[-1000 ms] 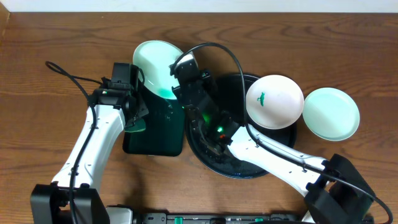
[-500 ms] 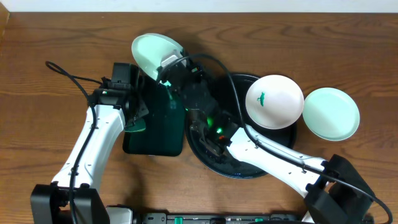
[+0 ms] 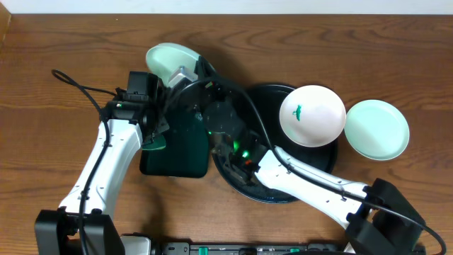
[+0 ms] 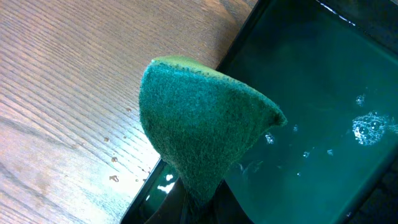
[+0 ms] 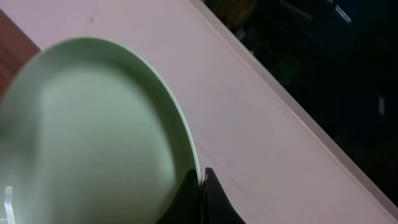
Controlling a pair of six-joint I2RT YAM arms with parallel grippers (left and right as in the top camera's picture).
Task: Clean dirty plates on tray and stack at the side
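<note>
Brown wood-grain counter (image 3: 42, 85) fills the overhead view, and a pale strip of wall (image 3: 226, 6) runs along its far edge. Small water droplets (image 4: 112, 162) dot the wood beside the dark green rectangular tray (image 3: 177, 152), which lies left of centre and holds shallow water with a few bubbles (image 4: 367, 127).

Just beside it on the right, toward the near edge of the counter, sits the large round glossy black tray (image 3: 283, 92). A white round plate (image 3: 312, 115) with a small dark green smear (image 3: 299, 111) rests on the far right part of the black tray and overlaps its rim. A pale mint-green round plate (image 3: 376, 129) lies flat on the bare counter just right of the black tray, next to the white plate.

A second mint-green plate (image 3: 166, 60) is off the counter. It is tilted above the far end of the green tray, toward the far edge of the counter. The right gripper (image 5: 200, 179) has its fingers closed on this plate's rim. In the right wrist view a plain pale surface lies behind the plate, with a dark area at the upper right.

The left gripper (image 4: 199, 202) hangs over the left edge of the green tray. Its fingers are closed on a folded green scouring sponge (image 4: 199, 130).
</note>
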